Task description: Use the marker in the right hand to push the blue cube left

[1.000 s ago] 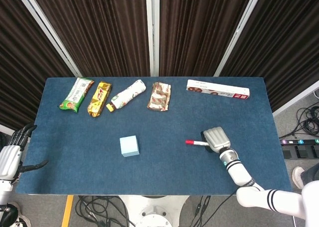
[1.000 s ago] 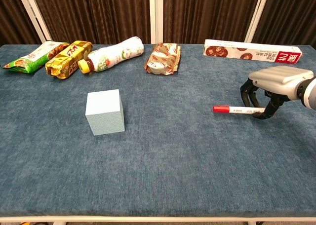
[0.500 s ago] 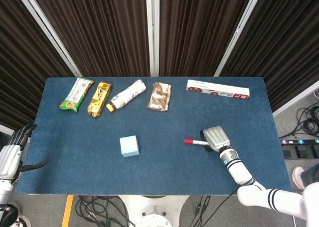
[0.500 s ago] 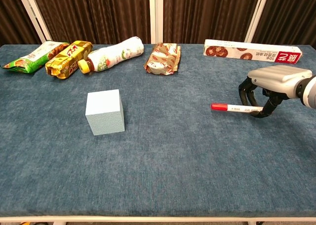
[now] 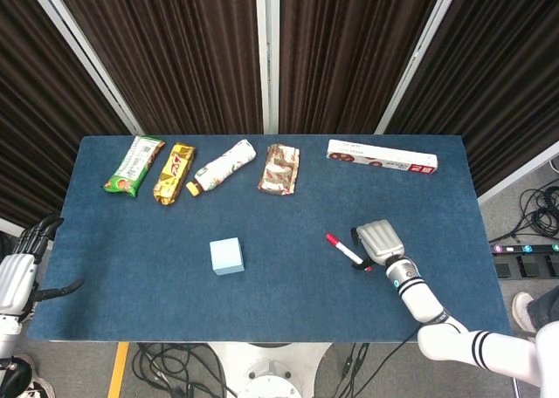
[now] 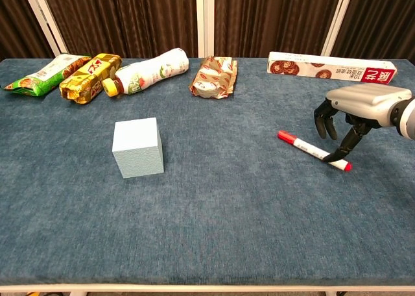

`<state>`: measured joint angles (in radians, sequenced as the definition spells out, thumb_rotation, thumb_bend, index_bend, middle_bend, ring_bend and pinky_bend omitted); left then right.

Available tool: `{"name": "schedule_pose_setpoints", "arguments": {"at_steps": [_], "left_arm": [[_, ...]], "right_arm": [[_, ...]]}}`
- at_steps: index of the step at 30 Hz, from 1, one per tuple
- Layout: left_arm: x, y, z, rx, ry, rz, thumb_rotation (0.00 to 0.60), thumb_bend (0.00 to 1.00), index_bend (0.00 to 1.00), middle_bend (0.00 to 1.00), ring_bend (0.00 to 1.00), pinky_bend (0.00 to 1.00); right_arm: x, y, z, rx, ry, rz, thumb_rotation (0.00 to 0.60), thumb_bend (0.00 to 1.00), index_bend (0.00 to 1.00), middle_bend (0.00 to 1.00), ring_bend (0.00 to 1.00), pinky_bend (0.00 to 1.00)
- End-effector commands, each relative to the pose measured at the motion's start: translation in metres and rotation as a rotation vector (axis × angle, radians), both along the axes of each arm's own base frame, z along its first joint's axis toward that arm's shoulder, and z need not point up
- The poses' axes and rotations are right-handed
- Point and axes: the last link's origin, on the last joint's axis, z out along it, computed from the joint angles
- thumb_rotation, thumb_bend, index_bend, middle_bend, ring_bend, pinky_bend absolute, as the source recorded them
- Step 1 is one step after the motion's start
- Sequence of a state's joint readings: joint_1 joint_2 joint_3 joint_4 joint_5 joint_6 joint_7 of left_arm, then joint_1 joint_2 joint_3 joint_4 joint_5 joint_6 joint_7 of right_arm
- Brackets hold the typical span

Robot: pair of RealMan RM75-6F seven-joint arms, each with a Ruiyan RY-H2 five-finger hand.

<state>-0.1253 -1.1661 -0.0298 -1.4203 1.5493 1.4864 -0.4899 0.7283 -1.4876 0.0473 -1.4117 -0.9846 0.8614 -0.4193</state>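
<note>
The pale blue cube [image 5: 227, 257] [image 6: 137, 147] stands alone on the blue table, left of centre. A white marker [image 5: 346, 250] [image 6: 311, 150] with red ends lies slanted on the cloth well to the cube's right. My right hand [image 5: 377, 241] [image 6: 360, 108] hovers over the marker's right end with its fingers curled down and apart. One dark fingertip [image 6: 338, 155] touches the marker near that end; the other fingers are clear of it. My left hand [image 5: 22, 271] hangs off the table's left edge, fingers spread, holding nothing.
Along the back edge lie a green snack pack [image 6: 42, 73], a yellow pack [image 6: 89, 69], a bottle on its side [image 6: 148, 71], a brown wrapper [image 6: 214, 76] and a long white box [image 6: 331, 67]. Bare cloth lies between cube and marker.
The marker has swung from roughly level to slanted, its right end now nearer the front edge and past the fingers. The right hand's fingers have lifted off it except one.
</note>
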Motion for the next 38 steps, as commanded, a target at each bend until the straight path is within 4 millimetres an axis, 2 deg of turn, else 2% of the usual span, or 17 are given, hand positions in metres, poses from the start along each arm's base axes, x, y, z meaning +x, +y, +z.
{"name": "schedule_pose_setpoints", "arguments": {"at_steps": [1, 8, 11, 14, 17, 20, 23, 26, 27, 29, 32, 33, 35, 38], "left_arm": [[0.000, 0.000, 0.000, 0.000, 0.000, -0.001, 0.600, 0.05, 0.11, 0.02, 0.00, 0.00], [0.000, 0.000, 0.000, 0.001, 0.000, -0.003, 0.600, 0.05, 0.11, 0.02, 0.00, 0.00], [0.001, 0.001, 0.000, 0.000, 0.002, -0.004, 0.600, 0.05, 0.11, 0.02, 0.00, 0.00], [0.001, 0.000, 0.001, 0.004, 0.001, -0.007, 0.600, 0.05, 0.11, 0.02, 0.00, 0.00], [0.001, 0.000, 0.001, 0.002, 0.002, -0.008, 0.600, 0.05, 0.11, 0.02, 0.00, 0.00], [0.003, -0.001, 0.000, -0.003, 0.010, -0.015, 0.600, 0.05, 0.11, 0.02, 0.00, 0.00], [0.004, -0.001, -0.002, -0.003, 0.019, -0.016, 0.600, 0.05, 0.11, 0.02, 0.00, 0.00], [0.003, -0.004, -0.003, -0.005, 0.027, -0.007, 0.600, 0.05, 0.11, 0.02, 0.00, 0.00], [0.003, -0.006, -0.005, -0.002, 0.031, -0.003, 0.600, 0.05, 0.11, 0.02, 0.00, 0.00], [0.001, -0.006, -0.005, 0.000, 0.038, 0.004, 0.600, 0.05, 0.11, 0.02, 0.00, 0.00], [0.000, -0.005, -0.005, 0.003, 0.044, 0.013, 0.600, 0.05, 0.11, 0.02, 0.00, 0.00], [-0.001, -0.004, -0.005, 0.003, 0.046, 0.015, 0.600, 0.05, 0.11, 0.02, 0.00, 0.00], [-0.002, -0.004, -0.005, 0.002, 0.047, 0.019, 0.600, 0.05, 0.11, 0.02, 0.00, 0.00], [-0.001, -0.003, -0.006, -0.006, 0.047, 0.018, 0.600, 0.05, 0.11, 0.02, 0.00, 0.00]], "right_arm": [[-0.001, 0.000, 0.001, -0.001, 0.004, 0.000, 0.418, 0.00, 0.50, 0.51, 1.00, 1.00], [0.000, -0.002, 0.013, -0.041, -0.018, -0.006, 0.389, 0.00, 0.48, 0.49, 1.00, 1.00], [-0.002, -0.002, 0.030, -0.096, -0.044, -0.014, 0.371, 0.00, 0.43, 0.46, 0.99, 1.00], [-0.011, 0.002, 0.054, -0.205, -0.097, -0.026, 0.354, 0.00, 0.33, 0.39, 0.96, 1.00], [-0.036, 0.012, 0.079, -0.297, -0.099, -0.049, 0.351, 0.00, 0.26, 0.32, 0.93, 1.00], [-0.070, 0.029, 0.102, -0.324, -0.062, -0.119, 0.326, 0.00, 0.22, 0.24, 0.88, 1.00], [-0.096, 0.047, 0.122, -0.361, -0.056, -0.180, 0.315, 0.00, 0.16, 0.16, 0.80, 1.00], [-0.114, 0.063, 0.134, -0.410, -0.094, -0.211, 0.316, 0.00, 0.15, 0.13, 0.63, 0.97], [-0.120, 0.069, 0.138, -0.423, -0.104, -0.216, 0.316, 0.00, 0.15, 0.12, 0.56, 0.93], [-0.127, 0.078, 0.141, -0.440, -0.123, -0.223, 0.303, 0.00, 0.15, 0.12, 0.44, 0.77], [-0.138, 0.093, 0.146, -0.470, -0.142, -0.226, 0.282, 0.00, 0.14, 0.11, 0.21, 0.28], [-0.142, 0.098, 0.148, -0.480, -0.153, -0.228, 0.278, 0.00, 0.14, 0.10, 0.16, 0.18], [-0.146, 0.103, 0.150, -0.493, -0.160, -0.227, 0.275, 0.00, 0.14, 0.09, 0.08, 0.04], [-0.150, 0.109, 0.155, -0.522, -0.159, -0.221, 0.258, 0.00, 0.14, 0.06, 0.01, 0.00]]}}
